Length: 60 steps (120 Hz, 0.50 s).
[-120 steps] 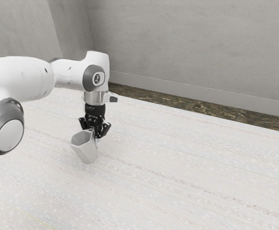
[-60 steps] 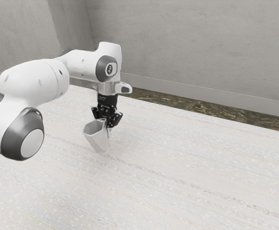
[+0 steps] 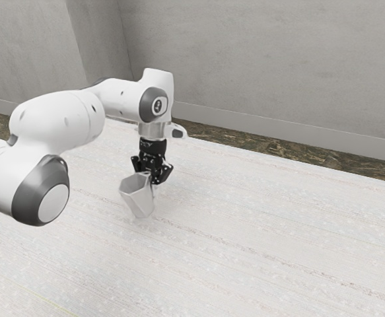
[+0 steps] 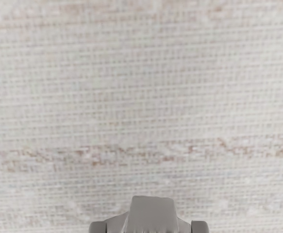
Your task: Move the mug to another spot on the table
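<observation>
Mug [image 3: 138, 197] — tilted, rim pinched under gripper [image 3: 150, 177]

Grey concrete walls [image 3: 278, 59], pale woven tabletop [image 3: 278, 231]

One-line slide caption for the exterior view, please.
Black gripper holds a tilted grey mug by its rim, low over the pale table.

Soft, even, fairly bright light falls on a pale table [image 3: 278, 231] and grey wall [image 3: 278, 59], with gentle shading on the white arm [image 3: 60, 125]. The mug [image 3: 138, 196] casts a faint, diffuse shadow toward its 4 o'clock. In the wrist view the table's weave appears as a fine grid-like shimmer.
</observation>
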Each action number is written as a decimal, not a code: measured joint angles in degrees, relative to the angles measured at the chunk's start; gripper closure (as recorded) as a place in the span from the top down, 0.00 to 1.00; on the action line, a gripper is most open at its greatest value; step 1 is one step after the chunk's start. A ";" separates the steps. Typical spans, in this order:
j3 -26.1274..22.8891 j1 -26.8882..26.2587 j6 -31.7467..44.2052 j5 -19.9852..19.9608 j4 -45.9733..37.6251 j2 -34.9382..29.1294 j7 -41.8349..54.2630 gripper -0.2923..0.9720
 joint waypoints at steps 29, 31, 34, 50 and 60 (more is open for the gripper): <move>0.06 0.34 0.76 0.00 1.49 1.56 0.13 0.27; 0.06 0.37 0.84 0.01 1.54 1.69 0.14 0.27; 0.06 0.42 0.94 0.03 1.55 1.84 0.15 0.27; 0.06 0.56 1.44 0.17 1.58 2.39 0.18 0.27; 0.03 0.56 1.77 0.21 1.58 2.68 0.20 0.27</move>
